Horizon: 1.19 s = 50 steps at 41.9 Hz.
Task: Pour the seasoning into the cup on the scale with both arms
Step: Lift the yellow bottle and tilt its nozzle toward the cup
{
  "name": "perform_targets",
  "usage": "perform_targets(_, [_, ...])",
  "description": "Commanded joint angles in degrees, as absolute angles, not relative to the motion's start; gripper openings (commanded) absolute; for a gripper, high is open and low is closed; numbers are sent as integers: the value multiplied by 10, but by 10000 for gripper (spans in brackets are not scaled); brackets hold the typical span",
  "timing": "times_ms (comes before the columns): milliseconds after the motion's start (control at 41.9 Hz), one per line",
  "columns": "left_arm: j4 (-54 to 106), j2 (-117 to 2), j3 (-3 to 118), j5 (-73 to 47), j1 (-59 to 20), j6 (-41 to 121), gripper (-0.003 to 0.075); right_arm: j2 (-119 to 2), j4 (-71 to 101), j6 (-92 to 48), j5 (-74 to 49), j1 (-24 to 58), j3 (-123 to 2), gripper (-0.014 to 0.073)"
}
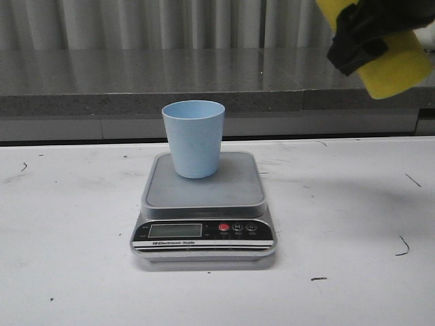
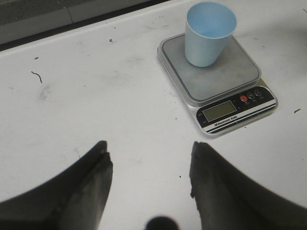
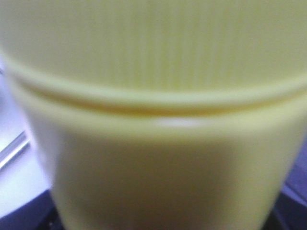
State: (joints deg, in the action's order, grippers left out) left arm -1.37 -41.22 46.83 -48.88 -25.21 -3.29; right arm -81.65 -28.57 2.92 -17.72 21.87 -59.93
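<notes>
— White table [image 1: 81, 272], scuffed, is stretching back to a grey ledge [image 1: 136, 81] and pale corrugated wall [image 1: 136, 24]. What's getting cut off?

— I'm seeing the seasoning [image 1: 391, 58] only partly, top corner of the front view; its nozzle is out of frame. The right gripper [image 1: 363, 34] is clamping it, and its wrist view is blurring into yellow.

— The rest?

— The cup [image 1: 194, 138] is standing upright on the scale [image 1: 204, 224]. My left gripper [image 2: 149, 165] is hovering spread apart, holding nothing.

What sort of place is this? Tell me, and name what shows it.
Probably a lab or test bench, not a home kitchen: a bare white table with scuff marks, a digital kitchen scale bearing a pale blue cup, and a grey ledge before a curtain-like backdrop.
</notes>
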Motion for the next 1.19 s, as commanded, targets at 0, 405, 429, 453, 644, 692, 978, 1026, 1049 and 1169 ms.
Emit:
perform_targets(0, [-9,-410,482,-452,-251,-39,369,-791,-352,29,-213,258,-659,351])
perform_targets(405, [-9,-410,482,-452,-251,-39,369,-886,-544,17,-414,364,-753,349])
perform_targets(429, [-9,-410,482,-452,-251,-39,369,-893,-556,17,-420,367,-753,349])
perform_targets(453, [-9,-410,482,-452,-251,-39,369,-899,-573,17,-426,371,-753,349])
perform_targets(644, [-9,-410,482,-452,-251,-39,369,-940,-648,-4,-462,380,-753,349])
perform_targets(692, [-9,-410,482,-452,-251,-39,369,-947,-661,-7,-467,380,-752,349])
perform_targets(978, [-9,-410,482,-452,-251,-39,369,-961,-703,-116,-475,380,-749,349])
perform_targets(1026, [-9,-410,482,-452,-251,-39,369,-961,-706,-151,-478,380,-748,349])
perform_targets(1049, [-9,-410,482,-452,-251,-39,369,-961,-709,-164,-479,380,-748,349])
perform_targets(1169, [-9,-410,482,-452,-251,-39,369,-961,-722,-226,-481,380,-747,349])
